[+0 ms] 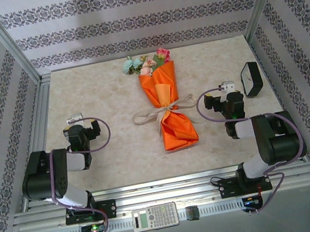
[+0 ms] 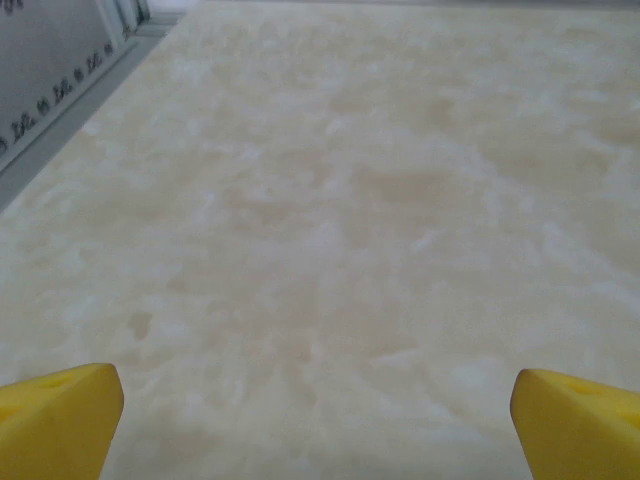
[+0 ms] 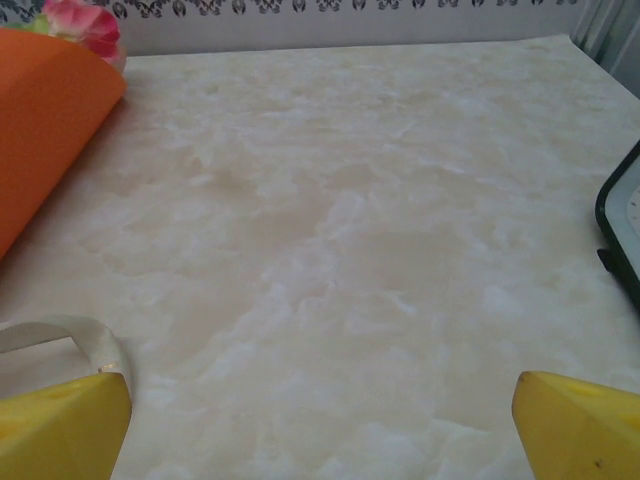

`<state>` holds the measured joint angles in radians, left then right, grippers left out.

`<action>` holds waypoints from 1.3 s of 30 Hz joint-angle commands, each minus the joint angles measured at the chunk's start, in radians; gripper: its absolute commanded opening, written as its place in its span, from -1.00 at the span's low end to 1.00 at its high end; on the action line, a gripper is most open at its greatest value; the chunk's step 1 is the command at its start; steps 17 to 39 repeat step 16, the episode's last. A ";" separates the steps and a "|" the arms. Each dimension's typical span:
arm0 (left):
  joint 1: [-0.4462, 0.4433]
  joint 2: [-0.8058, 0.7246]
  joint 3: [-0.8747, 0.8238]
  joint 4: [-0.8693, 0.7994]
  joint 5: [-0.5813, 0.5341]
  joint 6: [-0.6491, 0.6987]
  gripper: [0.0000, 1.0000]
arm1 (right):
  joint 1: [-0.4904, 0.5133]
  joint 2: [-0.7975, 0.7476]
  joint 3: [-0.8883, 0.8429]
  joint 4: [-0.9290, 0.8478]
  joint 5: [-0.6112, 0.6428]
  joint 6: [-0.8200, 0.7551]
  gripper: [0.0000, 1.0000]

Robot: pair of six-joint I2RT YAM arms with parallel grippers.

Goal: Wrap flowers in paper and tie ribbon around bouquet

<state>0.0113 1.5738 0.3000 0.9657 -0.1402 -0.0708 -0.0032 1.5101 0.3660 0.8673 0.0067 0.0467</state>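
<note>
On the pale marbled table (image 1: 96, 84), centre, btwn the two arms, the bouquet (image 1: 165, 99) lies flat. Its smooth bright-orange paper (image 1: 177, 133) is rolled to a cone & pinched at the waist by a floppy beige ribbon (image 1: 160, 114), loops splayed either side. Pink, red & pale-blue flowers (image 1: 147, 63) poke out the far end. Left gripper (image 2: 318, 420) sits well apart over bare tabletop, yellow wedge fingers (image 2: 60, 420) spread wide, nothing btwn them. Right gripper (image 3: 320, 425) is likewise wide & empty, w/ a ribbon loop just beside one finger. Black rounded-square gadget (image 1: 251, 79) lies near the right arm.
</note>
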 commanded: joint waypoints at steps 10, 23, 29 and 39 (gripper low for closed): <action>0.006 0.011 0.066 0.011 0.073 0.022 0.99 | 0.016 0.001 0.025 0.015 0.007 -0.026 0.96; 0.004 0.014 0.064 0.018 0.073 0.025 0.99 | 0.022 0.000 0.019 0.025 0.012 -0.032 0.96; 0.004 0.014 0.064 0.018 0.073 0.025 0.99 | 0.022 0.000 0.019 0.025 0.012 -0.032 0.96; 0.004 0.014 0.064 0.018 0.073 0.025 0.99 | 0.022 0.000 0.019 0.025 0.012 -0.032 0.96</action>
